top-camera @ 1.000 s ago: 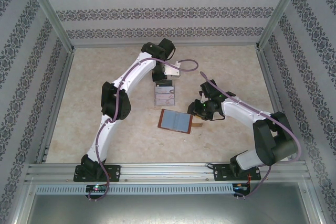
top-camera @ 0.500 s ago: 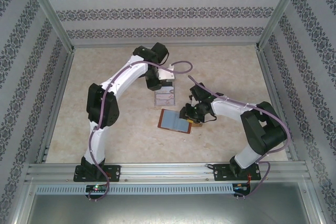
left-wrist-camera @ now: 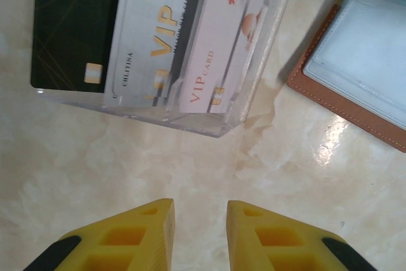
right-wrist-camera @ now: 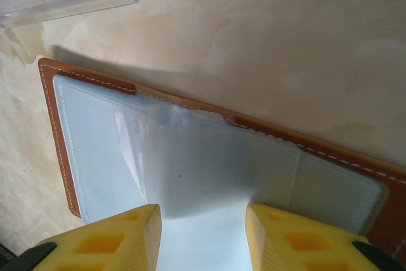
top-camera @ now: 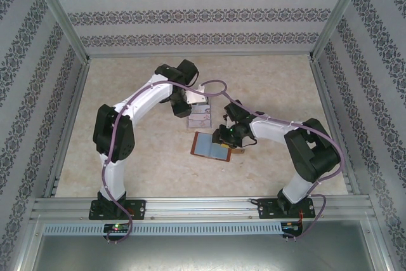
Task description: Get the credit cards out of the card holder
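The card holder [top-camera: 206, 146] lies open on the table, reddish-brown leather with pale grey-blue pockets [right-wrist-camera: 190, 157]. My right gripper [right-wrist-camera: 203, 211] is open and low over its inner pockets, a raised pale leaf between the fingers; in the top view this right gripper [top-camera: 223, 138] is at the holder's right half. Three credit cards lie in the clear tray [left-wrist-camera: 209, 125]: a black one [left-wrist-camera: 73, 26], a silver VIP one [left-wrist-camera: 152, 36] and a pale pink one [left-wrist-camera: 222, 36]. My left gripper [left-wrist-camera: 200, 204] is open and empty over bare table just short of the tray.
The clear tray [top-camera: 202, 117] sits just beyond the holder's far edge, almost touching it. The holder's strap tab [top-camera: 239, 152] sticks out to the right. Patterned walls and metal rails enclose the marble-look table [top-camera: 148, 157].
My right gripper has moved left from beside the strap tab onto the open holder. My left arm has drawn back a little but is still close to the tray. Neither gripper's jaws have changed width.
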